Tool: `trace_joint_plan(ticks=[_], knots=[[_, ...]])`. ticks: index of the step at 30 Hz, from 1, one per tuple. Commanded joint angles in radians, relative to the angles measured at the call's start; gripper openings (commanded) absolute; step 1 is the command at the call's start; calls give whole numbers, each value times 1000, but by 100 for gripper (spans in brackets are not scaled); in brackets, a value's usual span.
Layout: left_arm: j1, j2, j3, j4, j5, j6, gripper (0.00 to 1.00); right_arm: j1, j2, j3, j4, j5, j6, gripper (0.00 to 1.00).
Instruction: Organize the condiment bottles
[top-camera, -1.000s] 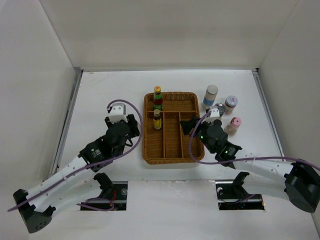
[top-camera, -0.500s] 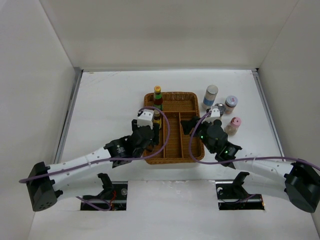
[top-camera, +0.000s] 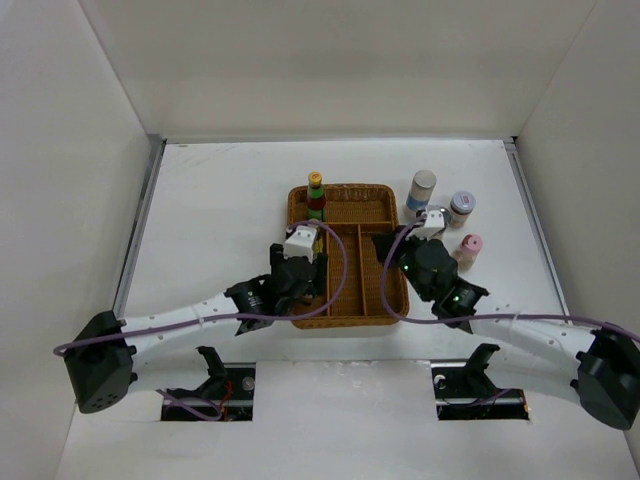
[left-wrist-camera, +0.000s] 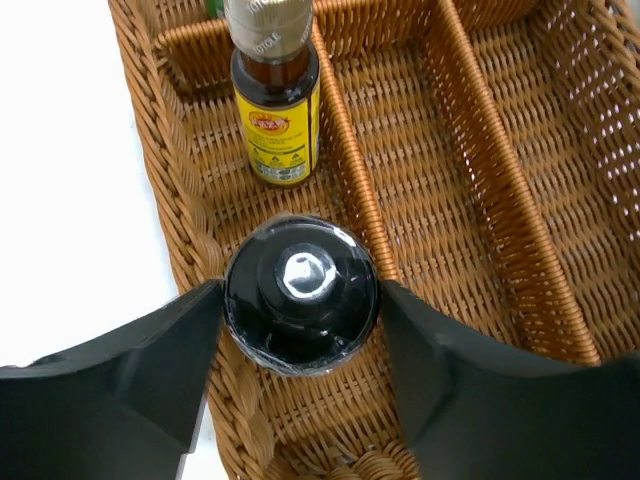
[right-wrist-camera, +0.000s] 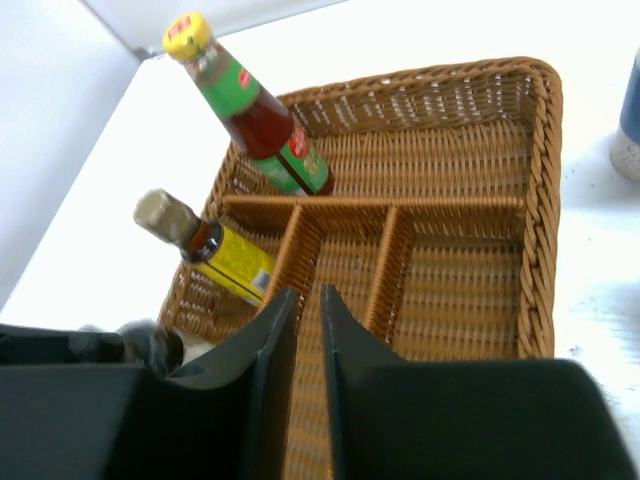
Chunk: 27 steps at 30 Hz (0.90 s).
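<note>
The dark squat bottle (left-wrist-camera: 300, 295) stands at the near end of the wicker tray's (left-wrist-camera: 190, 230) left compartment. The left jaws flank its cap closely; I cannot tell whether they grip it. A yellow-labelled sauce bottle (left-wrist-camera: 272, 110) stands just behind, and a red sauce bottle (right-wrist-camera: 262, 115) in the tray's far left corner. The right jaws, closed and empty, hang over the tray's right side. A white-capped jar (top-camera: 422, 190), a silver-lidded jar (top-camera: 461, 208) and a pink-capped bottle (top-camera: 468, 248) stand on the worktop (top-camera: 220, 200) to the right of the tray.

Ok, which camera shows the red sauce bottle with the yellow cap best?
Right wrist: the red sauce bottle shows side-on, cap and label clear. Top external shows it small from above; left wrist, at most a green sliver.
</note>
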Motion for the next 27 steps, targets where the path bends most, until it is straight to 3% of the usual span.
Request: trace_joint_plan(ticks=[1, 5, 7, 17, 22, 27], knots=[[-1, -34, -7, 97, -37, 20, 73, -15, 7, 97, -51, 61, -7, 29], [3, -141, -17, 151, -83, 57, 88, -62, 1, 162, -81, 103, -38, 59], [22, -210, -37, 229, -98, 81, 92, -107, 22, 211, -103, 114, -75, 69], [261, -457, -238, 595, -92, 65, 92, -384, 276, 507, -308, 204, -239, 89], [362, -448, -330, 686, -86, 25, 92, -469, 412, 625, -420, 169, -264, 94], [391, -417, -388, 738, -83, -5, 92, -486, 491, 679, -462, 49, -261, 96]])
